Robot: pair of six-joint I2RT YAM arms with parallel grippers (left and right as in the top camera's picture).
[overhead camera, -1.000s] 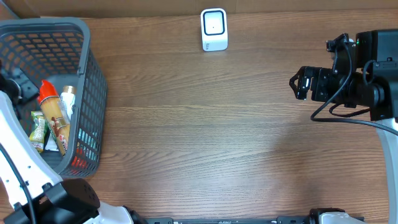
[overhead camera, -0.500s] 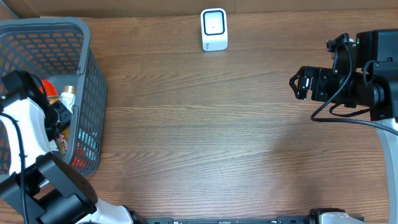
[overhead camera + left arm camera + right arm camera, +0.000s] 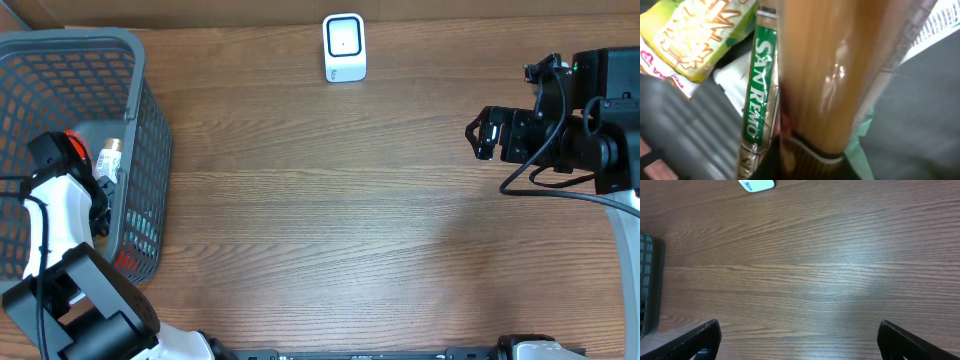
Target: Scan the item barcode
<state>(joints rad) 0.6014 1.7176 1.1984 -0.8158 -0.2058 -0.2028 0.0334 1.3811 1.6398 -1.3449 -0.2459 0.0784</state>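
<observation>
Left gripper [image 3: 97,192] is down inside the basket [image 3: 140,90], jaws clenched. In the left wrist view the spaghetti packet [image 3: 815,75] fills the frame and rises straight out from between the jaws, so it reads as gripped on the packet's near end, though the fingers themselves are mostly hidden under it. The packet's long axis runs directly away from the jaws, tilted slightly, with the green brand strip just beside them on one side. A yellow-green snack bag [image 3: 690,35] lies off to that same side, touching or close under the packet; cannot tell which.

Right gripper [image 3: 800,335] is spread wide and empty, with only bare table [image 3: 330,220] ahead of its jaws and the basket well apart from it. The left arm is clearly the nearer one, already on the item.

Scanner [image 3: 344,47] stands at the far table edge, well apart from the left jaws, outside the basket and off to their side. No barcode is visible yet, only fine print on a clear edge. Next move likely calls for a lift clear of the basket wall, then turning the packet toward the scanner.
</observation>
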